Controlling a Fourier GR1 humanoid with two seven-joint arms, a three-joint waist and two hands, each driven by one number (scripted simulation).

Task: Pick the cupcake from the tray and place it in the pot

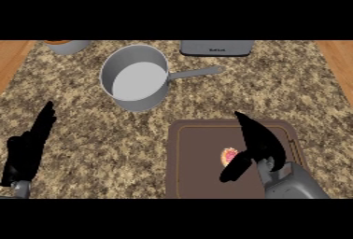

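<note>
Both my hands were open: my right hand [260, 145] hovered over the tray [200, 140], thumb just beside the cupcake [228, 157], holding nothing; my left hand [27, 149] rested at the worktop's [103, 135] edge. The pot [135, 78] stood well apart.

Grey pot [138, 79], brown tray [200, 158] — speckled tan counter [276, 93] (pink-topped cupcake [228, 156]).

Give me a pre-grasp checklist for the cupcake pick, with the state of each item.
1. Pink-topped cupcake on the dark brown rectangular tray: ok.
2. Right hand over the tray beside the cupcake: ok.
3. Right hand's fingers closed round the cupcake: not ok, not yet curled round it.
4. Grey metal pot upright and holding nothing: ok.
5. Left hand open at the view's left, away from tray and pot: ok.
</note>
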